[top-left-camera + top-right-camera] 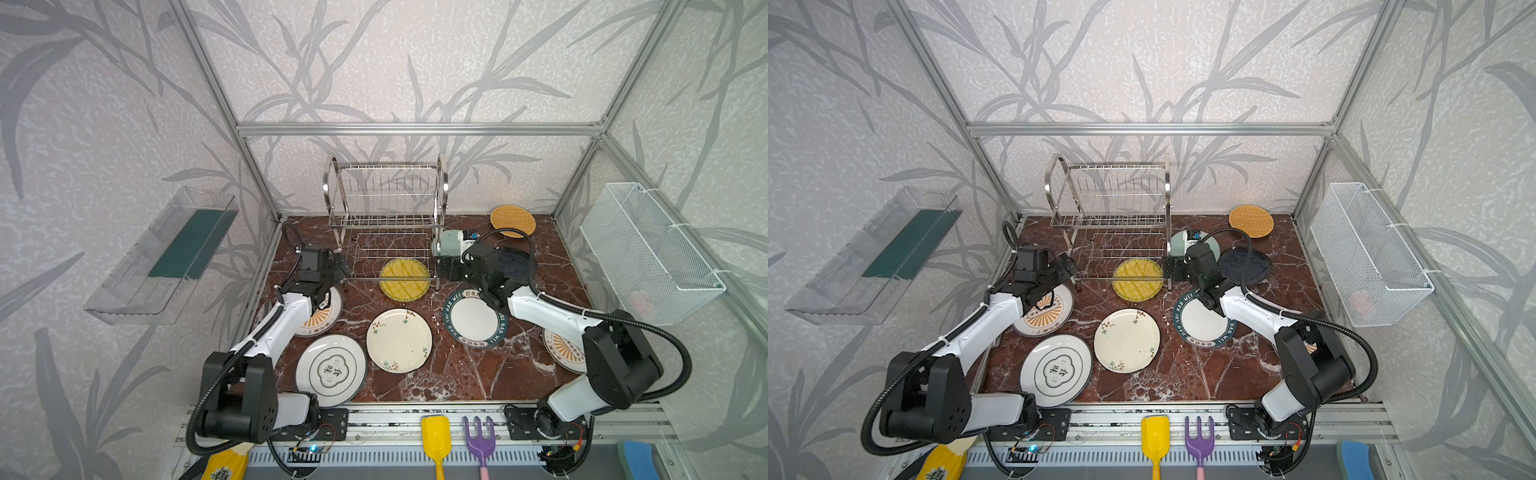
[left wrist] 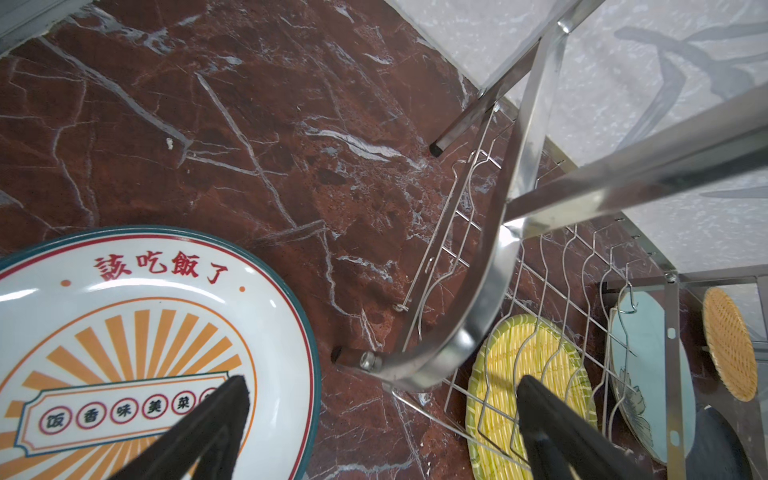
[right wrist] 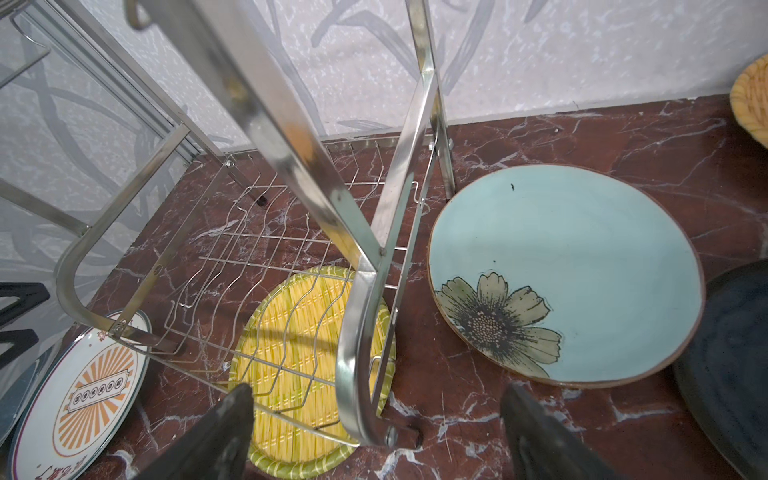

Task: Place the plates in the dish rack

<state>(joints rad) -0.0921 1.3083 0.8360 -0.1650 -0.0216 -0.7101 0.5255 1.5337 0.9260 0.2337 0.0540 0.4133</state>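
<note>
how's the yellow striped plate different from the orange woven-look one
Colour: the round yellow striped plate is yellow with a green edge; the round orange woven-look plate is plain orange-tan. Place: the yellow plate lies partly under the steel wire dish rack's lower tier; the orange plate lies clear of it by the back wall. Shared: both lie flat on the red marble table, neither in a slot.

Red marble tabletop point(image 1: 457, 374) bears dish rack point(image 1: 386, 208), plates point(image 1: 399, 340) flat around it.
</note>
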